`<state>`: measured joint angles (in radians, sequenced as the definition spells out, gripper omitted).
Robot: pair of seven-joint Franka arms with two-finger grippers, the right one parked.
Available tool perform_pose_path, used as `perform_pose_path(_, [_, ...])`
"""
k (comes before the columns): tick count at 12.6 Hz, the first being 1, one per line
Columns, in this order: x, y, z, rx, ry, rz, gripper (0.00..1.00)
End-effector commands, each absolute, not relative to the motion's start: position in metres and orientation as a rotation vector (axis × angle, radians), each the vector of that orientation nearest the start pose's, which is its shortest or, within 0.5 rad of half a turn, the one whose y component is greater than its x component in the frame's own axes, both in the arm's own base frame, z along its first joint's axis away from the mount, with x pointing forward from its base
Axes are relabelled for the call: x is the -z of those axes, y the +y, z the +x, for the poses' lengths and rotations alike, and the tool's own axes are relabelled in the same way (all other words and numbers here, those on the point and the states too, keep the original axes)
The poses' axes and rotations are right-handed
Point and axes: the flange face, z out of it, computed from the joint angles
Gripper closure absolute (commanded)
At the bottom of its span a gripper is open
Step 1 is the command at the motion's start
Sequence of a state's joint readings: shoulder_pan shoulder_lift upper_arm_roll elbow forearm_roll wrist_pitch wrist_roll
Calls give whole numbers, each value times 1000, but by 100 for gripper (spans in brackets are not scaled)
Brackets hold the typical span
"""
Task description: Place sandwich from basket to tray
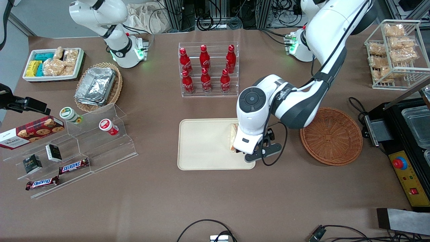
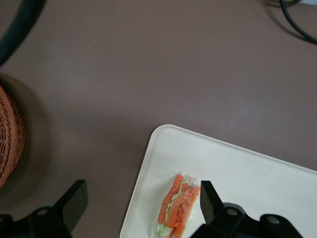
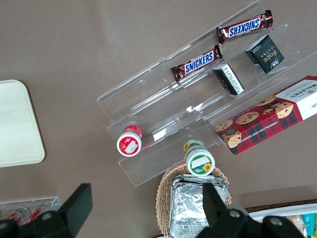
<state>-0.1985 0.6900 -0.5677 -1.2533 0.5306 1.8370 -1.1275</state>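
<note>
Left gripper (image 2: 141, 203) spread wide, holding nothing, above clear-wrapped triangular sandwich (image 2: 177, 207) lying released beneath it on cream rectangular plastic tray (image 2: 247, 173)

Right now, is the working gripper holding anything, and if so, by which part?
Nothing is held. The gripper hangs open over the tray, and the sandwich lies on the tray beside one finger, with the other finger well clear of it.

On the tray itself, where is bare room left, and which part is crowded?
The tray is bare over most of its surface, from the edge nearest the parked arm's end inward. It is crowded only at the edge nearest the basket, where the sandwich lies and the open pincer straddles it.
</note>
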Motion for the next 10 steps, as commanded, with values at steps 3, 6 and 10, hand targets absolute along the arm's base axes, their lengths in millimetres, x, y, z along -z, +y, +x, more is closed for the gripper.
perform_pose_path(3, [-457,-325,648,166,-674,-2983,0])
perform_pose_path(6, [-479,-309,650,149,-655,-3021,0])
perform_pose_path(10, [-502,-272,650,104,-558,-3026,0])
